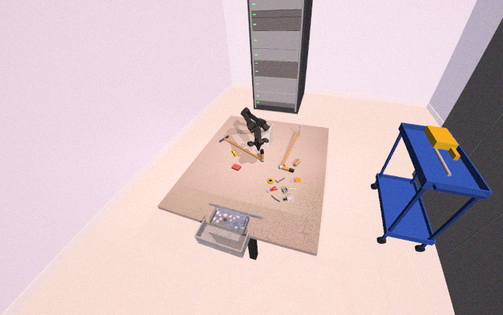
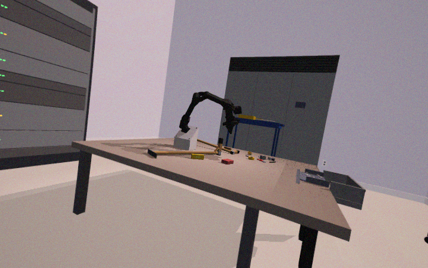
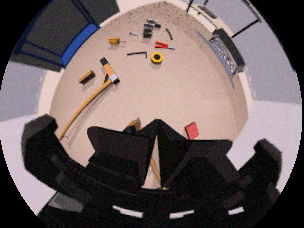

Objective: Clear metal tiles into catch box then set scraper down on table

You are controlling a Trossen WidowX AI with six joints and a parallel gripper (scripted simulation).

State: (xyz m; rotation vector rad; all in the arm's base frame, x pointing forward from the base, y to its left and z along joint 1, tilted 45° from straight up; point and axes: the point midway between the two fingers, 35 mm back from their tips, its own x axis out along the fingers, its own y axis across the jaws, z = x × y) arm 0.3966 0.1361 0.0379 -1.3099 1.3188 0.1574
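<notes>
My gripper [image 1: 258, 148] [image 2: 230, 131] [image 3: 157, 121] is shut and empty, hanging above the table near the upright black grip of a long tool. This tool, a wooden handle [image 1: 242, 149] [image 2: 186, 152] with a wide dark blade at its far left end, looks like the scraper. A second long wooden-handled tool [image 1: 291, 148] [image 3: 90, 101] lies to the right, its black-ended grip flat; its head is too small to make out. Several pale tiles and a dark one lie on the steel plate [image 1: 231, 226] at the table's edge. The catch box [image 1: 218, 246] [image 2: 345, 192] adjoins it beyond the edge.
A grey bar [image 1: 255, 215] [image 2: 298, 176] stands across the plate's near side. A red block [image 1: 235, 167] [image 2: 227, 161] [image 3: 192, 131], a yellow block [image 1: 233, 153] [image 2: 197, 156], a tape roll [image 1: 270, 181] [image 3: 157, 57] and several small tools lie on the table. A blue cart [image 1: 404, 207] stands right.
</notes>
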